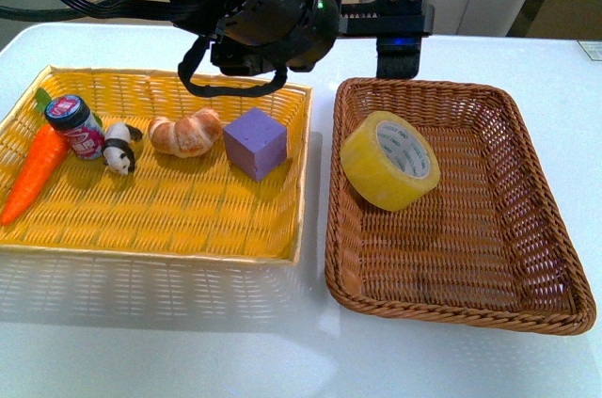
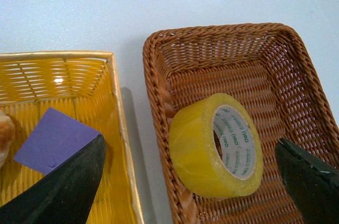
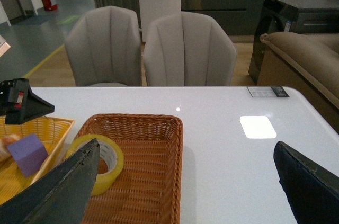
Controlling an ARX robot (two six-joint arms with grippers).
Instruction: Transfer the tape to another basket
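The tape, a yellow roll with a white printed core, leans on its edge against the left wall of the brown wicker basket. In the left wrist view my left gripper is open, its black fingers wide apart above the yellow tray and the basket. My left arm hangs over the far edges of both trays. My right gripper is open and empty, short of the basket. The tape shows beside its one finger.
A yellow woven tray left of the basket holds a purple cube, a croissant, a toy panda, a small jar and a carrot. Grey chairs stand beyond the white table.
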